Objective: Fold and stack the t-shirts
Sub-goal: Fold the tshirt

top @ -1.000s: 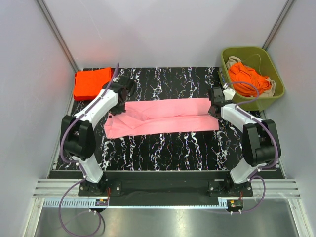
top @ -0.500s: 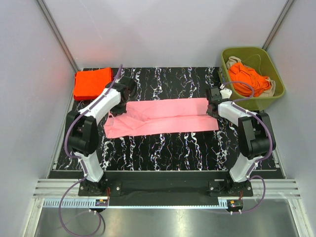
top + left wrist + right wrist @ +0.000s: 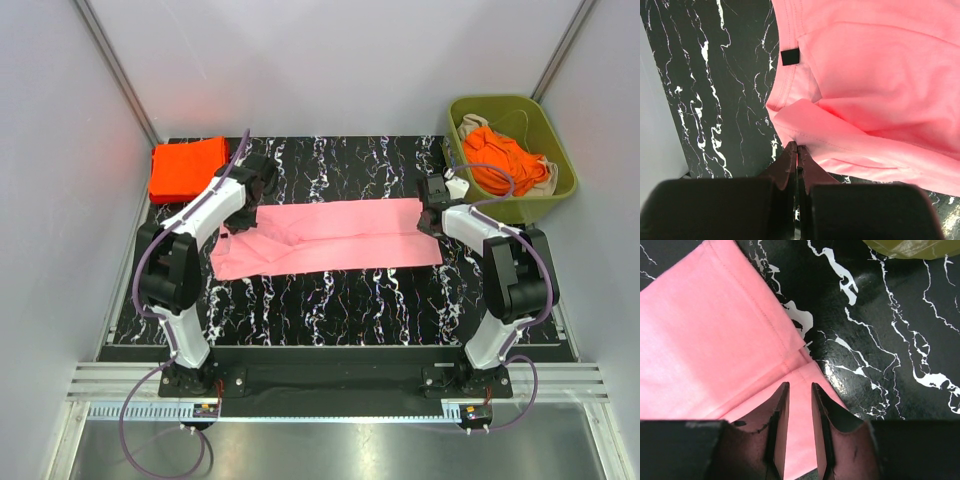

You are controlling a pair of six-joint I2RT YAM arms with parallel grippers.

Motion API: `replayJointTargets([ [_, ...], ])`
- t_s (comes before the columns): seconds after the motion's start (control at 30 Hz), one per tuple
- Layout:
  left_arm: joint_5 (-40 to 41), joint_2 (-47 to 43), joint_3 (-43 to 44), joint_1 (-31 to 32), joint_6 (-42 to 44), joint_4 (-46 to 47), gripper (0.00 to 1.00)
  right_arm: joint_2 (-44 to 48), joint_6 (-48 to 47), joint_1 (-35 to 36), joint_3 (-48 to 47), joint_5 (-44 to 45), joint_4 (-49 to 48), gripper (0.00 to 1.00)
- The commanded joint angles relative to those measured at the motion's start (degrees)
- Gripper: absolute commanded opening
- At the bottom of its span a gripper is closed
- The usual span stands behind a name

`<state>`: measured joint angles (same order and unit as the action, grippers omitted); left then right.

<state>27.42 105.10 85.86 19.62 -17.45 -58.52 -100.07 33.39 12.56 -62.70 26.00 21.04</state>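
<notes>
Olive-green bin (image 3: 500,99) at far right corner, beside black marbled mat (image 3: 340,300).

Close in, the left gripper (image 3: 797,149) had its tips pressed together right at the hem of the pink t-shirt (image 3: 875,85), but whether any cloth was caught between them I couldn't tell. From above, that gripper covered the shirt's far left corner, and the right gripper (image 3: 799,390) covered its far right edge. Both wrist views cut the shirt off at their borders. The dark neck label (image 3: 789,57) was too small to read. The olive bin (image 3: 910,247) showed only as a sliver. How many orange-red t-shirts (image 3: 498,160) lay tangled inside it, or made up the folded pile (image 3: 185,167), I couldn't count.
</notes>
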Motion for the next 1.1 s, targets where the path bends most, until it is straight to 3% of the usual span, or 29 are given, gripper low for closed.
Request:
replayJointTargets([
  [0.0,0.09,0.1,3.25,-0.28,0.93,0.6,0.0,2.08,-0.34,-0.34,-2.34,-2.17,-0.91,0.31],
  [0.43,-0.17,0.81,2.9,-0.37,0.4,0.6,0.0,-6.62,5.11,-0.51,-9.72,0.72,6.64,0.32],
  [1.07,-0.35,1.25,3.17,-0.28,-0.12,0.69,0.0,-10.49,8.19,-0.43,-11.92,2.48,11.66,0.31],
])
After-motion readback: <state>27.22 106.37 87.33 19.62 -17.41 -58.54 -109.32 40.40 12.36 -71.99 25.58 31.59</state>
